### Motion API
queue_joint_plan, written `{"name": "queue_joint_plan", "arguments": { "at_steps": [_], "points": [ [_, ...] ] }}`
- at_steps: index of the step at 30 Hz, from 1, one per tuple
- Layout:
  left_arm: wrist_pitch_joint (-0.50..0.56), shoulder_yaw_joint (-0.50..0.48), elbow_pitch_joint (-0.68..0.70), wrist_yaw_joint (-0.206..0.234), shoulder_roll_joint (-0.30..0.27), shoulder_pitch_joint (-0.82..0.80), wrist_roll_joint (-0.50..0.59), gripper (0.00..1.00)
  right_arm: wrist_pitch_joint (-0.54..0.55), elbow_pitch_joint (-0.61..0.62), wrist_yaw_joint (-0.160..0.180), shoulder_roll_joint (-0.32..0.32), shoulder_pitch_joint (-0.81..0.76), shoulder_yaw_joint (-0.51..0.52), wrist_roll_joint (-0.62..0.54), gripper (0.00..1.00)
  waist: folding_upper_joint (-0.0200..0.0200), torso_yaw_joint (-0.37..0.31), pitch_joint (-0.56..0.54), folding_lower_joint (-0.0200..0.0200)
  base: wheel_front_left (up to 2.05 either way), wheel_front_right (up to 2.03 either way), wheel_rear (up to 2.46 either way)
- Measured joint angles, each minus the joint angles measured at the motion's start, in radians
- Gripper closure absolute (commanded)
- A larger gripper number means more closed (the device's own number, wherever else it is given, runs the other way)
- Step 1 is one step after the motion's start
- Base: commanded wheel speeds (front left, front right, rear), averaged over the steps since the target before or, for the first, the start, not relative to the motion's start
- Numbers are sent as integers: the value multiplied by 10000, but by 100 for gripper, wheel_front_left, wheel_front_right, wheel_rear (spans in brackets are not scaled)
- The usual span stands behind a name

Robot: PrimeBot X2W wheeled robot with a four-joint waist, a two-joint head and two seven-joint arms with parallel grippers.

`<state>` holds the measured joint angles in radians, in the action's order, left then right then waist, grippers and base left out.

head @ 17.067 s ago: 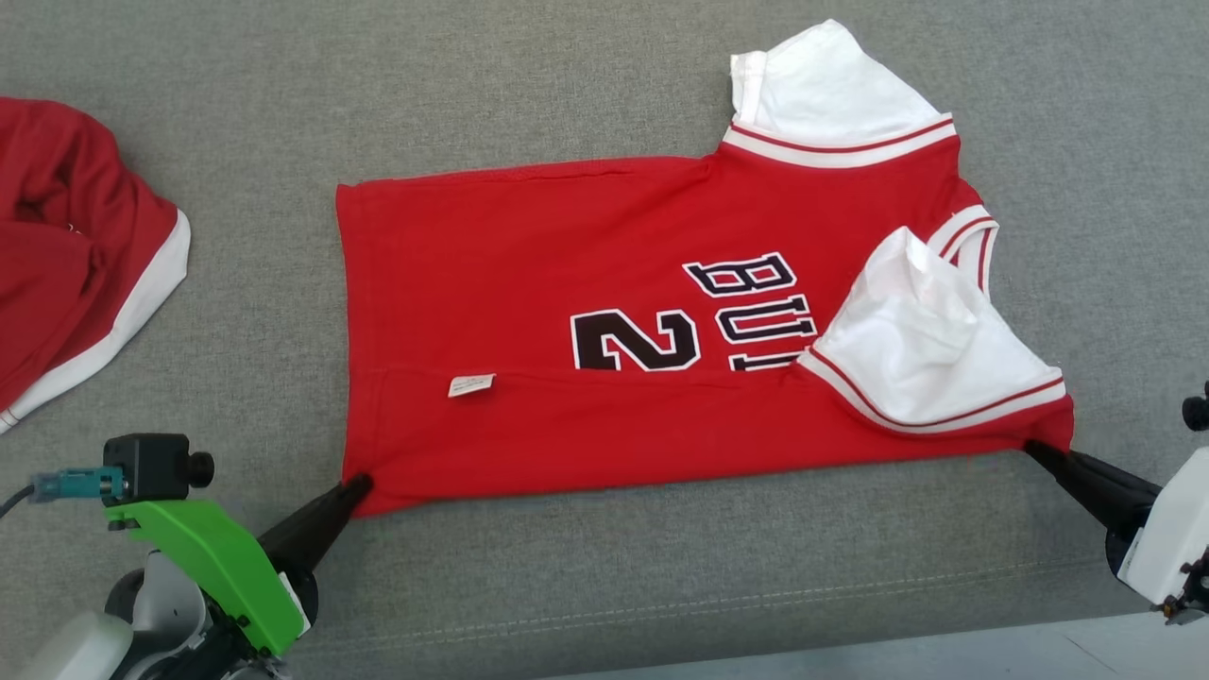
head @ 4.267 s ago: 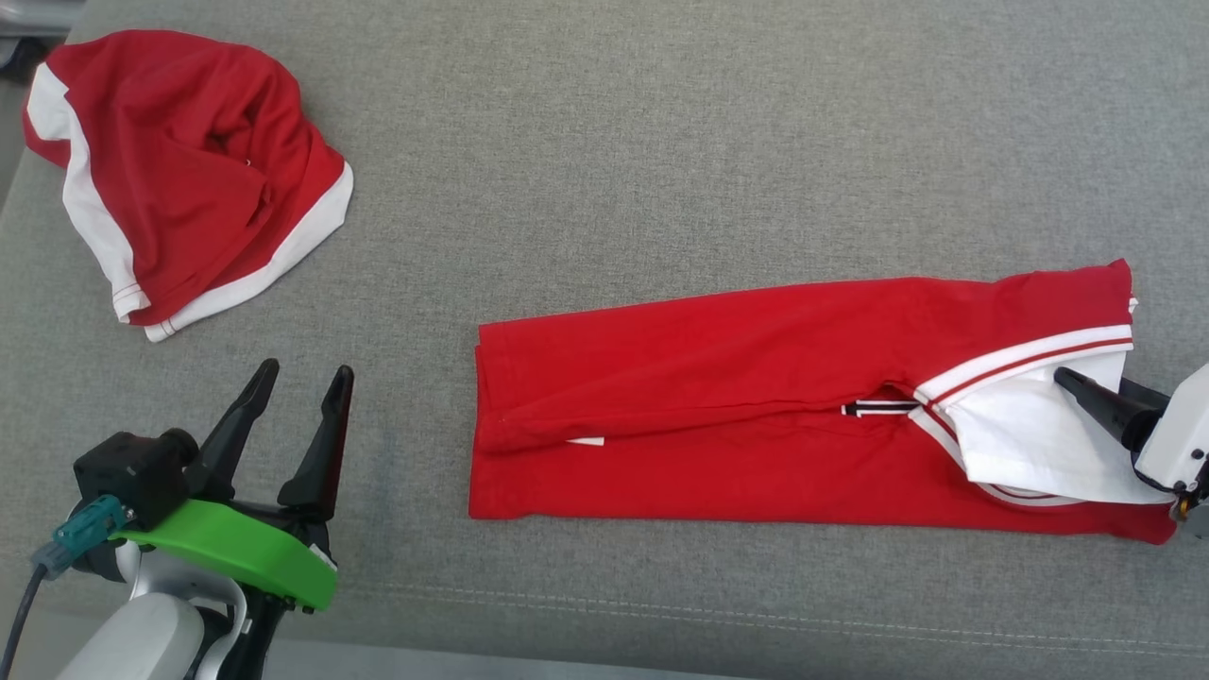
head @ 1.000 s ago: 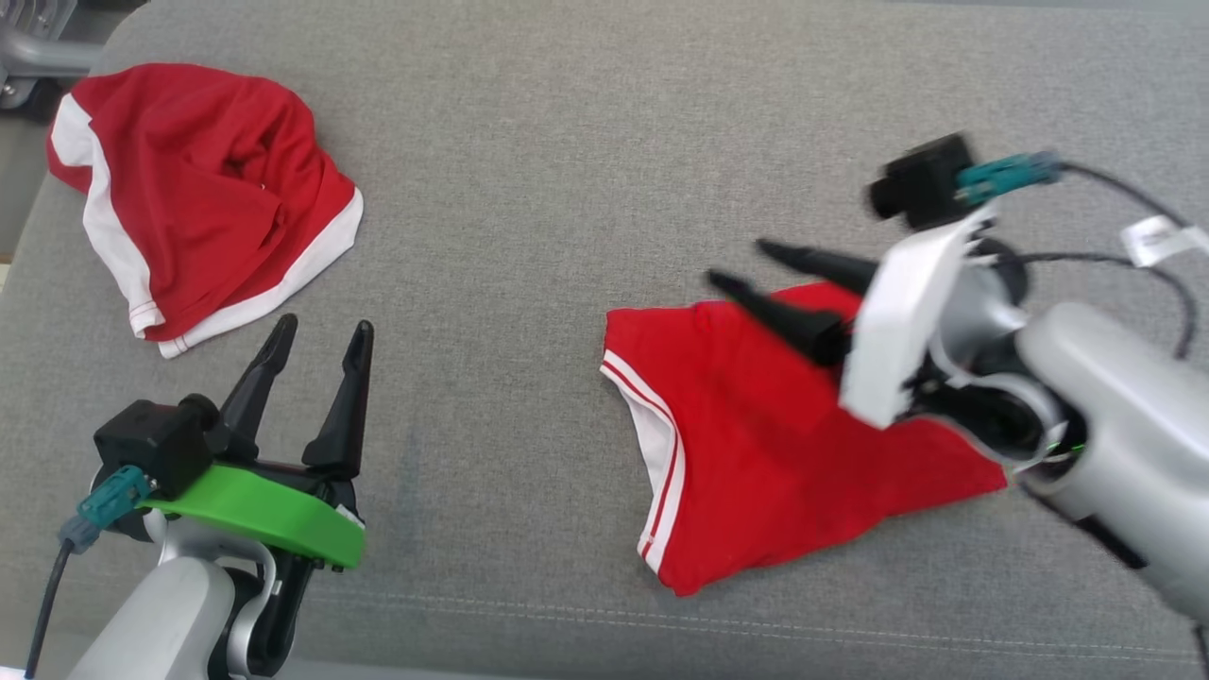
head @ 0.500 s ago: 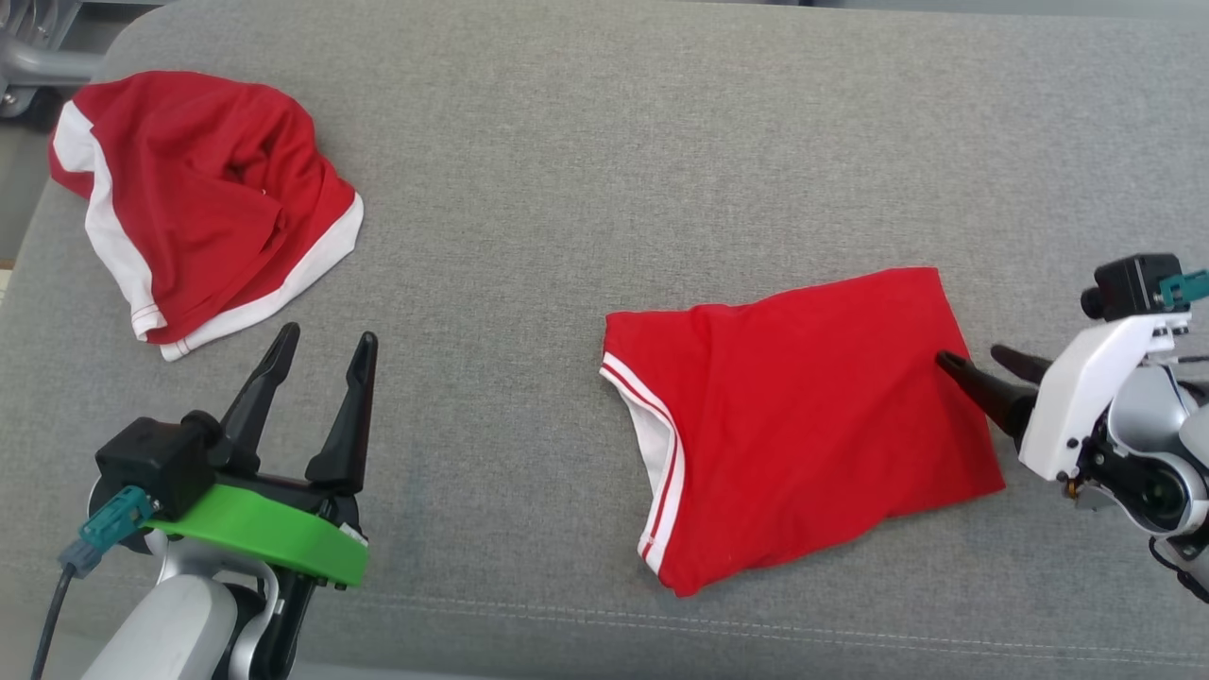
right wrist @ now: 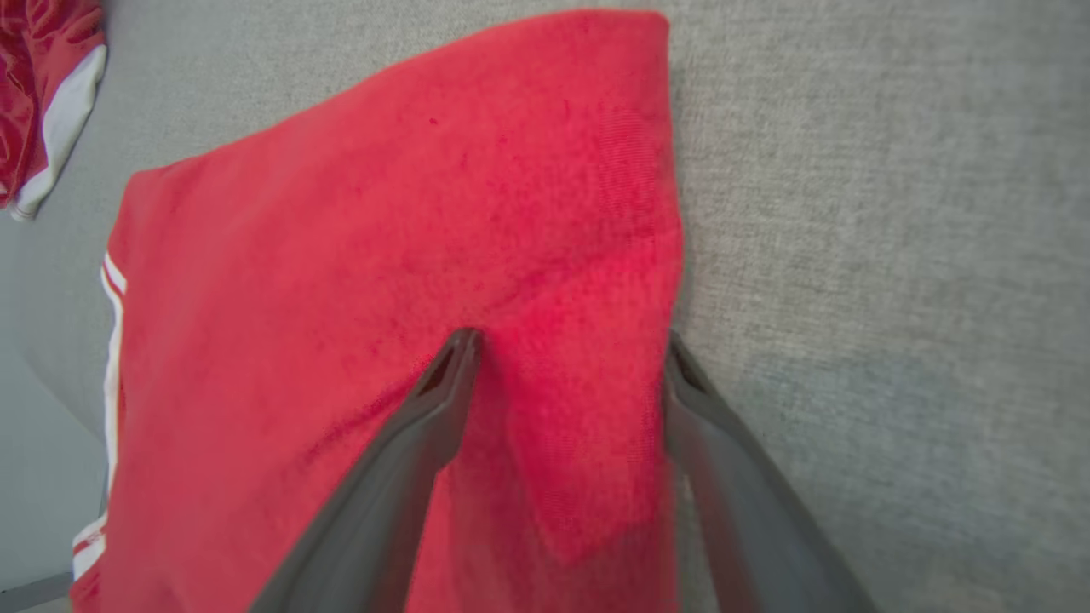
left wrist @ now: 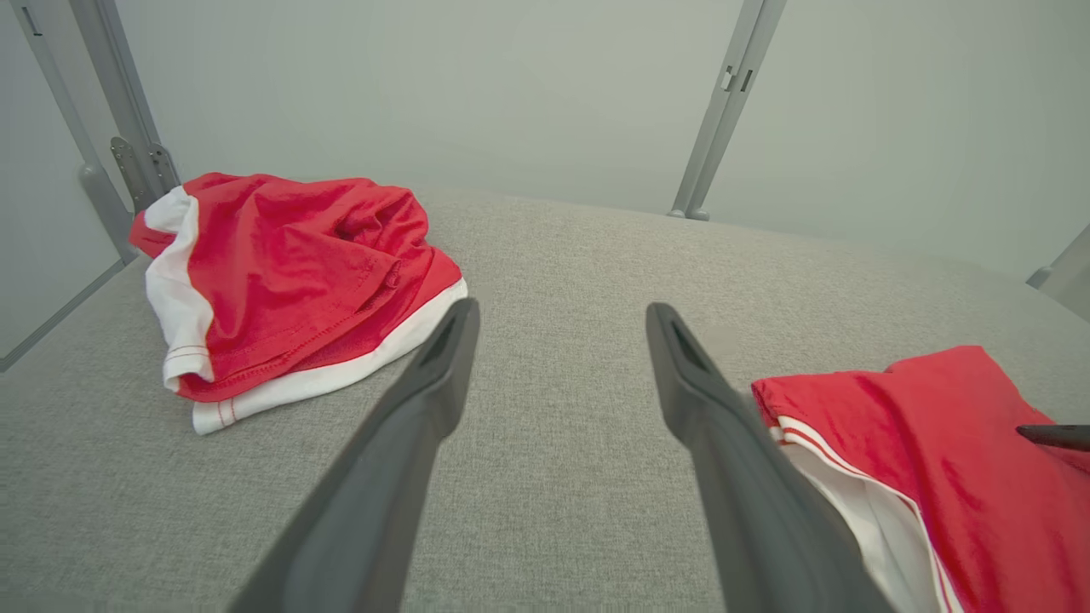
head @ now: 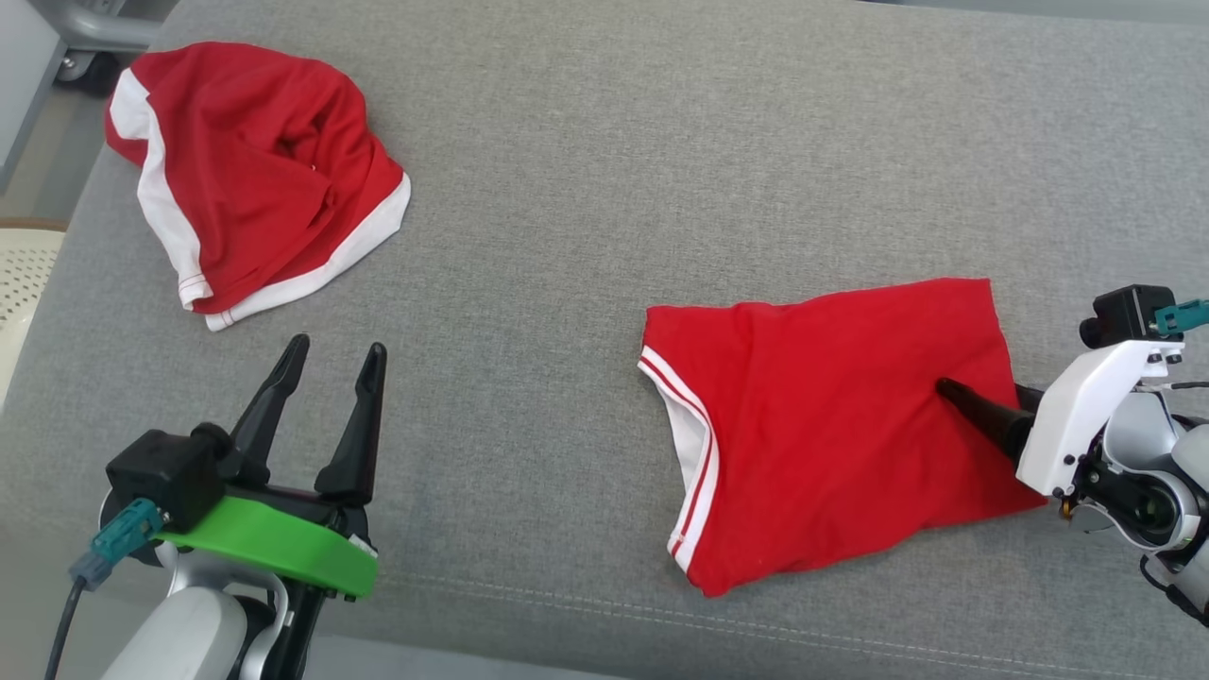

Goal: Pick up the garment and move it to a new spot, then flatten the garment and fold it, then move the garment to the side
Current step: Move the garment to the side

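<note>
You have the folded red cloth garment [head: 831, 425], edged with white-and-red striped trim along its left side, lying flat on the grey woven fabric cushion [head: 586, 189], toward the right of the head view. Its lower tip sits close to the cushion's stitched front seam. Its upper face shows plain red; what lies between the layers is hidden.

Your right gripper [right wrist: 569, 339] stands spread at the garment's right edge. In the right wrist view one of its fingers [right wrist: 426, 417] rests on top of the red cloth, and the other runs along the hem. Whether that one lies beside the cloth or under it cannot be told. In the head view that second finger is largely hidden behind the white plastic wrist mount [head: 1086, 416]. The jaws are not drawn together on the cloth.

Your left gripper [head: 338, 343] is spread wide over bare cushion at the lower left, well apart from the garment.

A crumpled red-and-white cloth bundle [head: 255, 161] sits near the cushion's far left corner; what kind of garment it is cannot be made out. A cream perforated object [head: 24, 283] is cut off by the left edge of the head view and cannot be identified. In the left wrist view, grey metal posts [left wrist: 724, 102] rise behind the cushion, cut off at the top.
</note>
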<state>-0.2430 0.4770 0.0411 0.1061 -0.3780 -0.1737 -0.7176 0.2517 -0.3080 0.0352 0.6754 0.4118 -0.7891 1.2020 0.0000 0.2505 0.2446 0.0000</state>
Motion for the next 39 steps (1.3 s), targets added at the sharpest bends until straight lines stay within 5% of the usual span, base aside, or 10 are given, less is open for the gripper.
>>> {"name": "queue_joint_plan", "arguments": {
  "at_steps": [1,2,3,15,29,39],
  "points": [
    [0,2,0,0,12,27,0,0,0,-42,-19,-50,10,6,52,49,0,39,4,0,0,0,0],
    [0,-6,2,0,23,50,0,0,46,-69,-100,-58,27,-17,56,66,0,74,7,0,0,0,0],
    [0,-36,6,0,31,68,0,0,81,-111,-176,-58,81,-48,48,100,0,101,10,0,0,0,0],
    [0,-291,56,8,98,301,-4,0,414,-251,-878,-123,790,-109,46,100,0,121,42,0,0,0,0],
    [-44,-617,447,94,-125,415,-4,0,600,-552,-984,-203,1616,-161,-282,100,0,-846,206,0,0,0,0],
    [159,-681,1053,100,-274,418,15,0,660,-1181,-951,-259,3059,-167,-1095,100,0,-2163,600,0,0,0,0]
  ]
}}
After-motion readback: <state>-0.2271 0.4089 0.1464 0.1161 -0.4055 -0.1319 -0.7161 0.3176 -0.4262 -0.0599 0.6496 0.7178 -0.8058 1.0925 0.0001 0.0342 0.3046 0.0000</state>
